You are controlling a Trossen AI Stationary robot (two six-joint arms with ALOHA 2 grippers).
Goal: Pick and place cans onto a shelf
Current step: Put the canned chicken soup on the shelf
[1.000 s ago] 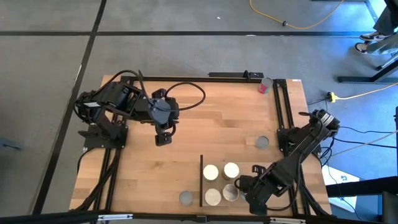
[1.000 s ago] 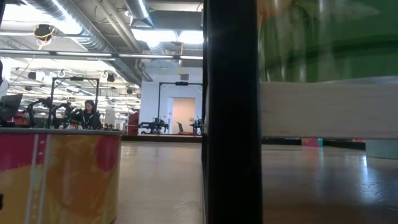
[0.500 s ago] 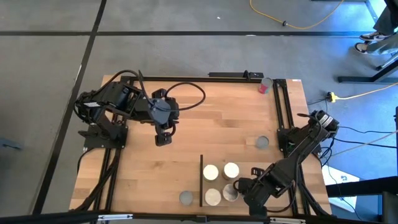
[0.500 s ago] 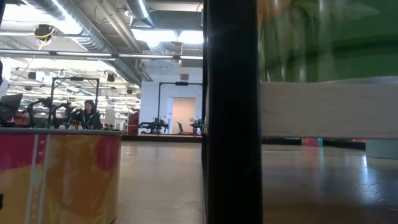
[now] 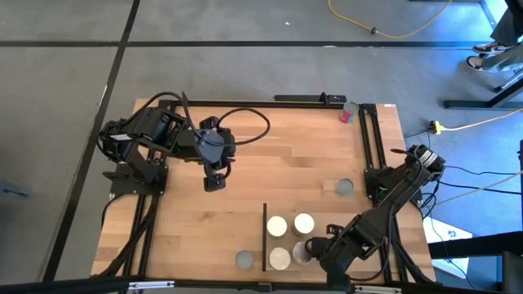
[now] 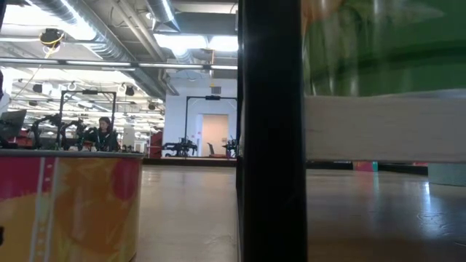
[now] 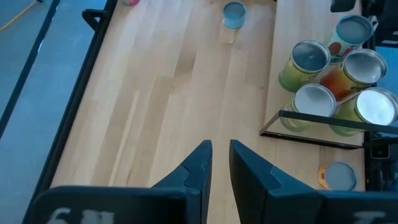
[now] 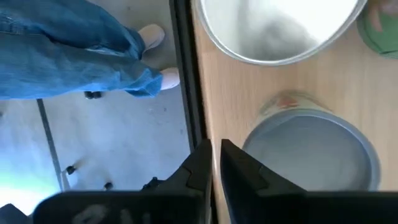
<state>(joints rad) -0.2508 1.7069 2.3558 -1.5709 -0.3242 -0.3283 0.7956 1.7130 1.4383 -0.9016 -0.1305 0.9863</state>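
Several cans stand upright on the shelf (image 5: 323,214), a light-wood panel with a black strip (image 5: 264,237) on its left edge. Three have white tops (image 5: 277,226) and two grey tops (image 7: 309,56). My right gripper (image 5: 315,251) hangs at the near right by the grey-topped can (image 5: 301,252). It points steeply down, and its fingers (image 8: 216,152) are almost together on that can's near side with nothing between them. My left gripper (image 5: 214,184) hovers over the table's left half. It is slightly open and holds nothing. My right gripper stands right beside the rim (image 8: 250,152) of the grey-topped can, on the side toward the table's near edge. I cannot tell whether its finger (image 8: 236,163) touches the rim. The can stands upright on the shelf.
One grey-topped can (image 5: 244,260) stands on the table left of the black strip. Another (image 5: 344,187) stands beyond the shelf. A red can (image 5: 347,113) sits at the far right corner. Black rails (image 5: 369,139) run along the table's right side. A person's legs (image 8: 74,43) are just past the near edge.
My right gripper has tipped a little where it stands beside the grey-topped can. The cans and my left arm have kept still.
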